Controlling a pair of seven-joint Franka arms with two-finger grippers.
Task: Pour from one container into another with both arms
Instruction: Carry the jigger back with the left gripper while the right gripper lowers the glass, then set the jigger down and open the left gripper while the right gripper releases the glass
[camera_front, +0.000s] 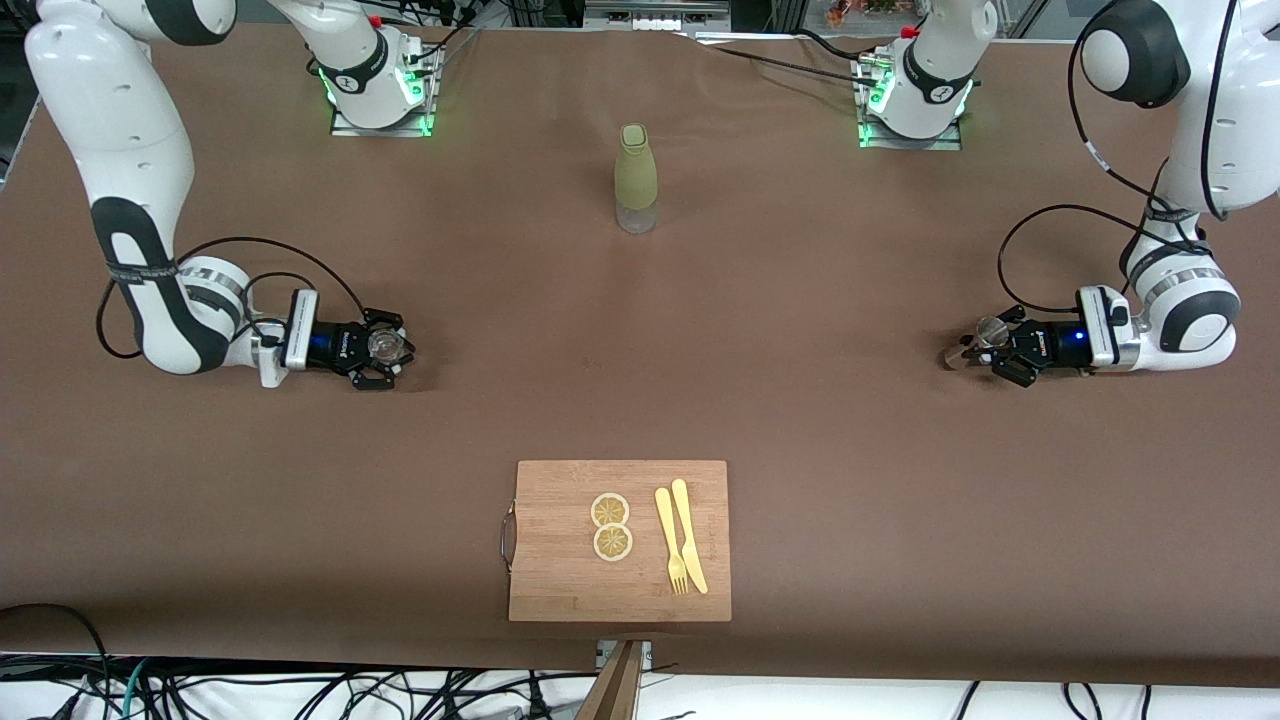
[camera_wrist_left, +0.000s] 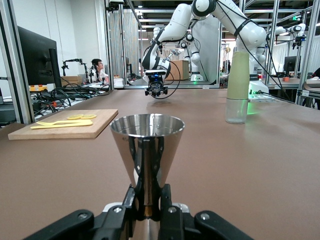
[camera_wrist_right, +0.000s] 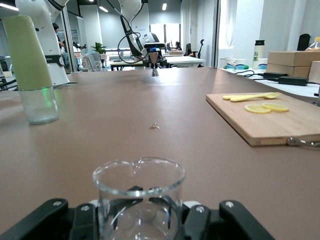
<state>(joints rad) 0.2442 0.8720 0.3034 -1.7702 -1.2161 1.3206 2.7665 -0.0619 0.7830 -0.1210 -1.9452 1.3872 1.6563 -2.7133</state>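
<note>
A wooden cutting board (camera_front: 620, 540) lay nearest the camera on the brown desk (camera_front: 800, 420), carrying two lemon slices (camera_front: 611, 526) and a yellow fork (camera_front: 670, 540) and knife (camera_front: 690, 535) side by side. An olive-green bottle (camera_front: 636, 178) with a clear base stood upright farther from the camera, between the two arm bases.

Toward the right arm's end of the desk, the right end effector (camera_front: 385, 347) sat low at the desk surface, clenched around the clear glass cup (camera_front: 381, 344). In the right wrist view the cup (camera_wrist_right: 138, 200) stood upright between the black fingers (camera_wrist_right: 85, 222), its rim and small pouring lip showing.

Toward the left arm's end, the left end effector (camera_front: 985, 345) was likewise low, grasping the silver jigger (camera_front: 990, 331). The left wrist view showed the jigger (camera_wrist_left: 146, 155) upright, pinched at its narrow waist, its round rim level. Cup and jigger were well apart.
</note>
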